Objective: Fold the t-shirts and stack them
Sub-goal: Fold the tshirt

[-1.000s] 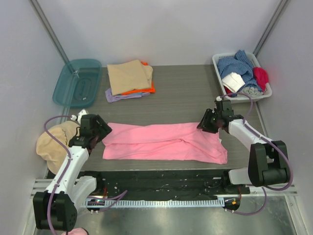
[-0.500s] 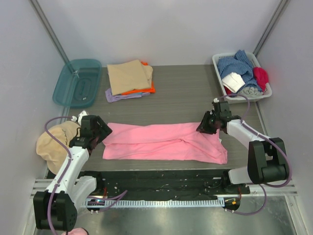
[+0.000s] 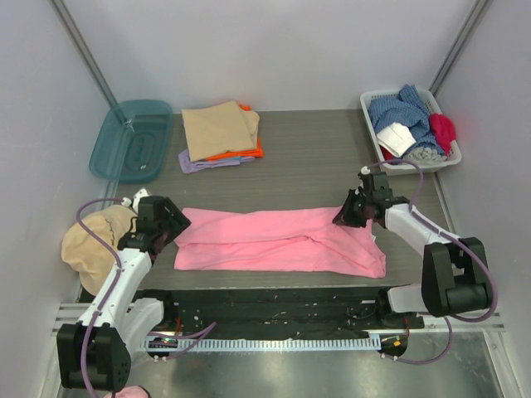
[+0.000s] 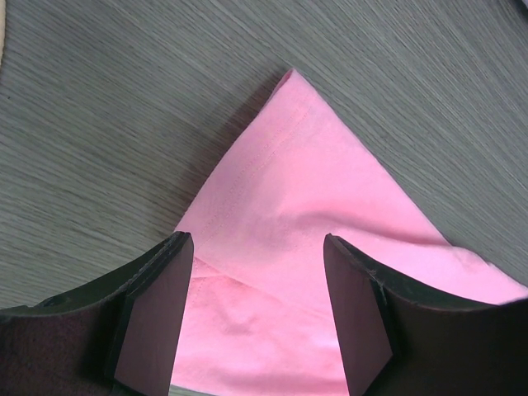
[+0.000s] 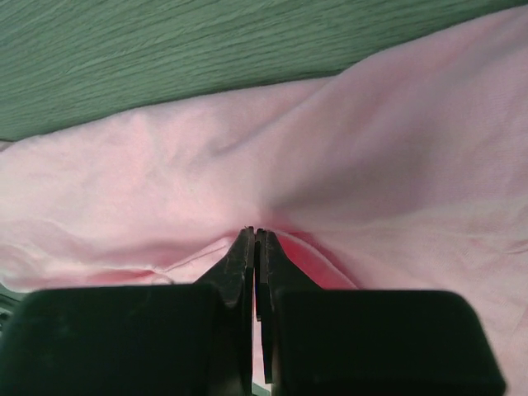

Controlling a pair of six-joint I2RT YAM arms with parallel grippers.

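The pink t-shirt (image 3: 278, 240) lies lengthwise left-to-right on the counter (image 3: 315, 157), between the arms; right pincer (image 3: 348, 217) pinches it in from its far right corner, left pincer (image 3: 170, 228) hangs spread over its left corner

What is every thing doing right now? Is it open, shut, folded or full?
Pink t-shirt: folded into a long strip, lying flat, not stacked.
Tan t-shirt: folded, topmost.
Orange t-shirt: folded, under the tan one.
Lilac t-shirt: folded, lowest.
Left gripper: open, over the pink t-shirt's corner.
Right gripper: shut on the pink t-shirt.
White basket: heaped with clothes.
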